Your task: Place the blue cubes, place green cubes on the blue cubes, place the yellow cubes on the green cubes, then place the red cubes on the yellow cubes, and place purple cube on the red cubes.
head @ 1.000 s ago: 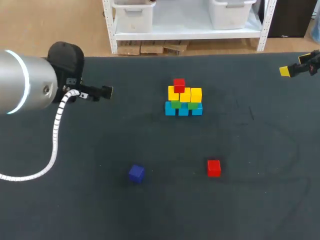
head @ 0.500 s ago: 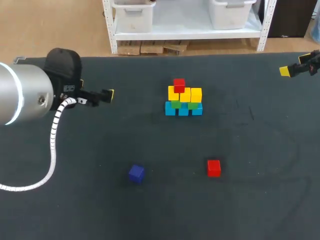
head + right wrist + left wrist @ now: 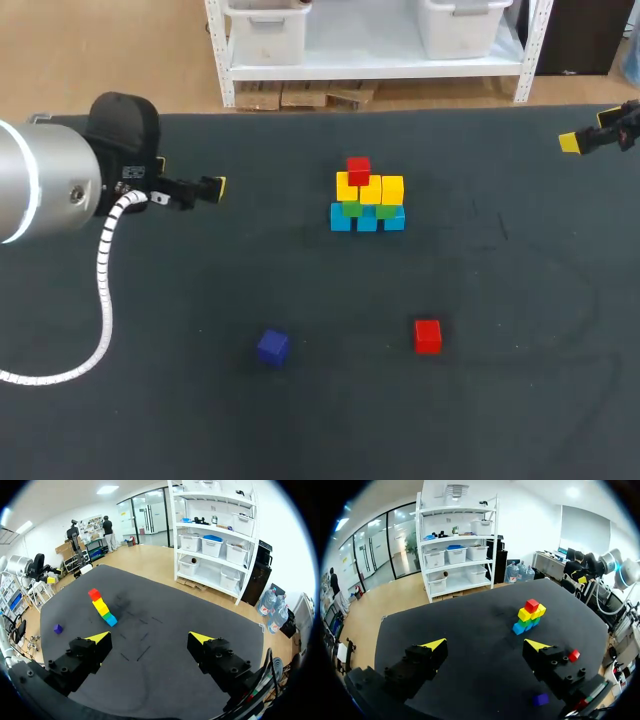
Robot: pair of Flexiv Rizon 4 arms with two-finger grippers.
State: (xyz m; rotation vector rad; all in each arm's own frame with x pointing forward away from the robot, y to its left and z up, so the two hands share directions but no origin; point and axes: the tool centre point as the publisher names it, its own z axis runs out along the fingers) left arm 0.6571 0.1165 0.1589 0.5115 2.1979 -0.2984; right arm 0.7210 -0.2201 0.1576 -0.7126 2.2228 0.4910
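Note:
A cube stack stands mid-table: a row of blue cubes (image 3: 367, 219) at the bottom, green cubes (image 3: 362, 208) on them, yellow cubes (image 3: 371, 189) above, and one red cube (image 3: 358, 170) on top. The same stack (image 3: 528, 615) lies ahead of my left gripper (image 3: 486, 645), which is open and empty. A loose red cube (image 3: 427, 336) and a purple cube (image 3: 272, 346) lie nearer the front. My left gripper (image 3: 205, 187) hangs left of the stack. My right gripper (image 3: 586, 140) is at the far right edge, open (image 3: 149, 638) and empty, with the stack (image 3: 102, 607) far ahead of it.
The dark table mat (image 3: 500, 400) has faint chalk marks on its right half. Nothing else stands on it. The loose red cube (image 3: 574, 655) and the purple cube (image 3: 540, 699) show beside my left gripper's right finger.
My left arm has drawn back a little toward the left edge. The cubes and my right arm have not moved.

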